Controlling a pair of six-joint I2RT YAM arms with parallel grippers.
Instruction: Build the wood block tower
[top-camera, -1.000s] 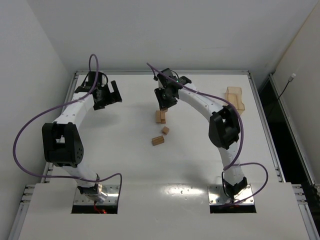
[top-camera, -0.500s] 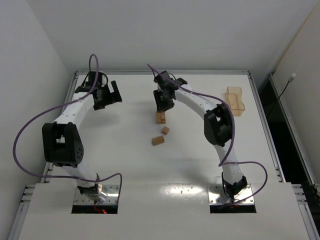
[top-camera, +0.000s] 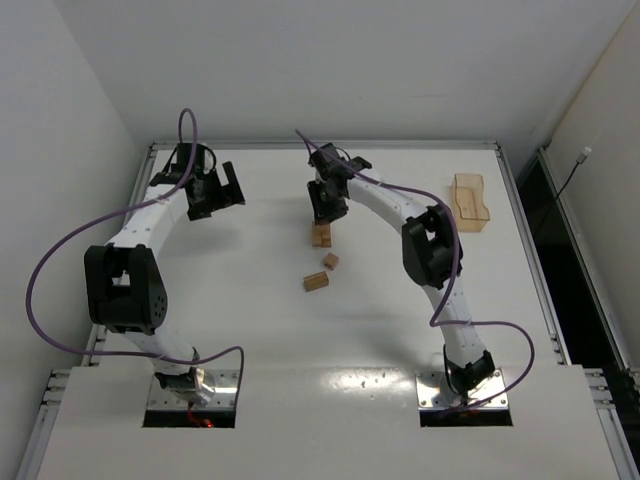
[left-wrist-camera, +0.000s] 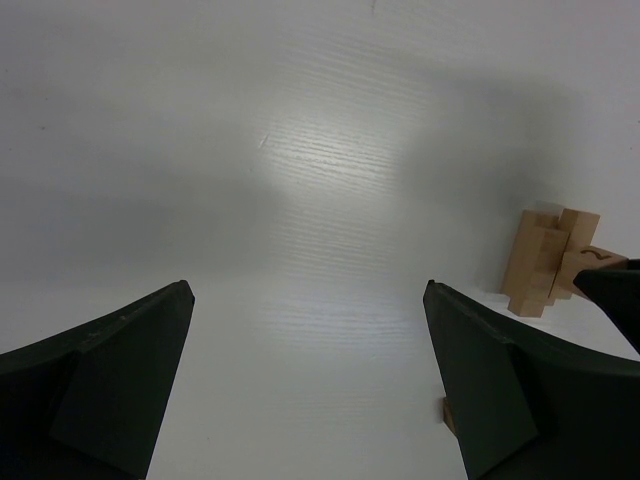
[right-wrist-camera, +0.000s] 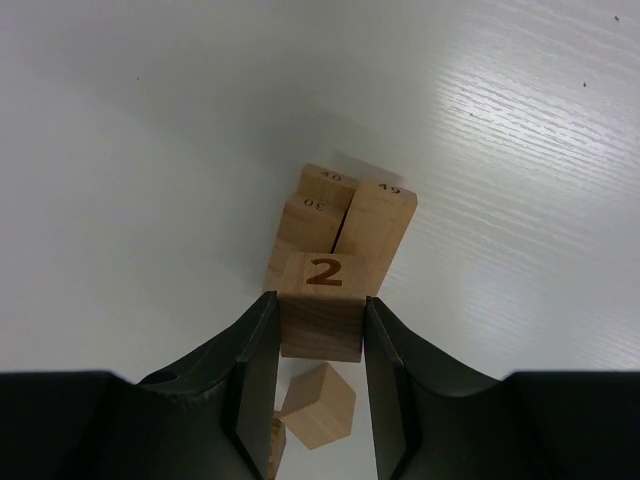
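Right wrist view puts the numbered block (right-wrist-camera: 322, 305), stamped with a 2, squarely between the right gripper (right-wrist-camera: 320, 335) fingers, which pinch it on its two side faces so that the printed face and the underside stay free for setting down. Just beyond it stands the stack (right-wrist-camera: 340, 225), a tight cluster of flat-lying blocks with small numbers on their ends. The held block sits over the stack's near edge, apparently lined up to go on as the next layer. Whether it already touches those blocks I cannot tell. Judged from this, the placing step is under way and the tower is only at its start. On the near side of the stack lie a loose cube (top-camera: 330, 261) and, a little farther out, a loose flat block (top-camera: 316, 281), probably waiting as later pieces. Well to the left of the stack, the left gripper (left-wrist-camera: 308, 295) hangs over the bare table (top-camera: 250, 330) with its fingers spread wide and nothing between them, kept out of the working arm's way. Far to the right of the stack a clear bin (top-camera: 470, 200) rests near the table edge.
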